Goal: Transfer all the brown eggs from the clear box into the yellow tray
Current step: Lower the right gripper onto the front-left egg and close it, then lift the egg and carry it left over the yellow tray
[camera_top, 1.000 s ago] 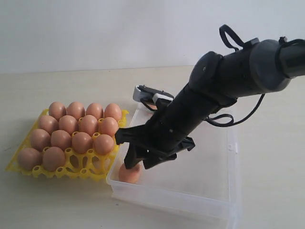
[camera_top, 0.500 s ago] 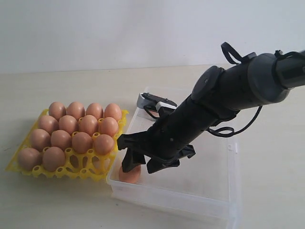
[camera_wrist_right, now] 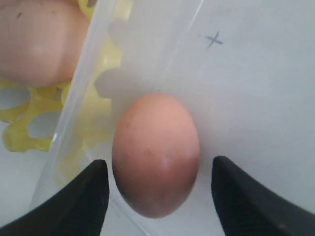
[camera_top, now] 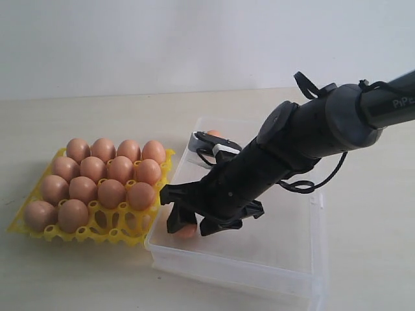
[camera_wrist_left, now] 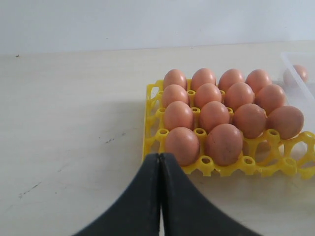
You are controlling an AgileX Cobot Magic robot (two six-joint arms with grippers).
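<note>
One brown egg (camera_wrist_right: 156, 155) lies in the clear box (camera_top: 241, 267) near its front left corner, beside the wall facing the yellow tray (camera_top: 115, 232). My right gripper (camera_wrist_right: 157, 173) is open, low in the box, with a finger on each side of this egg and a gap at both. In the exterior view the egg (camera_top: 189, 230) peeks out between the black fingers. Several brown eggs (camera_top: 110, 170) fill most of the tray. Another egg (camera_top: 214, 134) shows at the box's far end. My left gripper (camera_wrist_left: 160, 156) is shut and empty, just short of the tray (camera_wrist_left: 152, 142).
The box's clear wall (camera_wrist_right: 81, 115) runs close by one right finger, with the tray's yellow grid (camera_wrist_right: 27, 129) and an egg (camera_wrist_right: 37, 44) seen behind it. The front row of tray cups (camera_top: 130, 227) holds two eggs at the left. Pale tabletop (camera_wrist_left: 69, 123) surrounds everything.
My right gripper has come down around the egg in the box corner, its jaws spread a little wider. The egg shifted a little away from the box's left wall. The tray and its eggs are unchanged.
</note>
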